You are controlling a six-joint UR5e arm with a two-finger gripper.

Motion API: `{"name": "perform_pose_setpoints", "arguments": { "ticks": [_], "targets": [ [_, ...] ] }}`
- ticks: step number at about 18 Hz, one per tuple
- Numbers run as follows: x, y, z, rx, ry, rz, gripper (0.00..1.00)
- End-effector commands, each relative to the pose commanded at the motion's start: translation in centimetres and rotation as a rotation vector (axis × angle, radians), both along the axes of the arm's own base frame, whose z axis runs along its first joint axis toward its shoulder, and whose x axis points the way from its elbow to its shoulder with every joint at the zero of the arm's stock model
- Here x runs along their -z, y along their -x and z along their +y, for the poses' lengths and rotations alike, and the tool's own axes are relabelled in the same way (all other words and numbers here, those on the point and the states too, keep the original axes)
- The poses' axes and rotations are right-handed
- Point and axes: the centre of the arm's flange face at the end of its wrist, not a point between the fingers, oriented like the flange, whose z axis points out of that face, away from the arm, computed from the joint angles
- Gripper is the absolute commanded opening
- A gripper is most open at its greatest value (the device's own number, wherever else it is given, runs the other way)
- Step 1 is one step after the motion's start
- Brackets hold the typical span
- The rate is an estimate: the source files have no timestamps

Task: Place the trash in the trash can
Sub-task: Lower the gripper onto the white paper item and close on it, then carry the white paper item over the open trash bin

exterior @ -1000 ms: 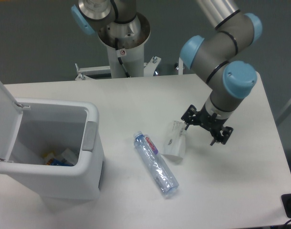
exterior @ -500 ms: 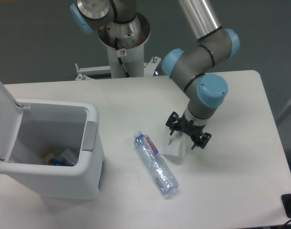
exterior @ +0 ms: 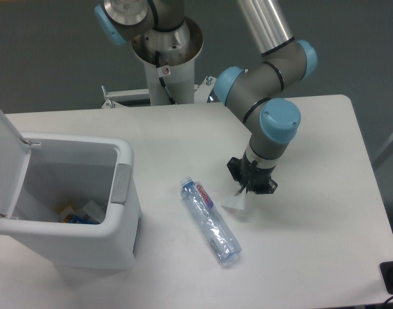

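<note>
Robotics lab, by the look of it. Grey-and-blue industrial arm (exterior: pixel 267 96) bolted on a metal pedestal (exterior: pixel 167 71) behind a plain white table (exterior: pixel 325 244). Bare dark grey floor (exterior: pixel 48 58) behind. White lidded bin (exterior: pixel 74 199) and a few test items laid out; nothing domestic.

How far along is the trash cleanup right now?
Early stage. The trash can stands open with some items at its bottom, so that part looks ready. The gripper is down over the white wrapper; its jaws have closed on it. The crushed bottle lies untouched on the table. Both pieces remain to be binned.
</note>
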Motion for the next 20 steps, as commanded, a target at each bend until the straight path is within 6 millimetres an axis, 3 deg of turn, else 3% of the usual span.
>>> {"name": "perform_pose_setpoints", "arguments": {
  "ticks": [3, 8, 12, 13, 20],
  "targets": [
    [-2.7, 1.3, 0.7, -0.003, 0.017, -0.03, 0.0],
    [-9.8, 3.7, 3.3, -0.147, -0.028, -0.119, 0.0],
    [-13.6, 3.1, 5.2, -0.301, -0.178, -0.194, 0.0],
    [-15.7, 2.9, 5.7, -0.323, -0.233, -0.203, 0.0],
    [-25.1, 0.6, 8.5, -0.402, -0.465, -0.289, 0.0]
  ]
}}
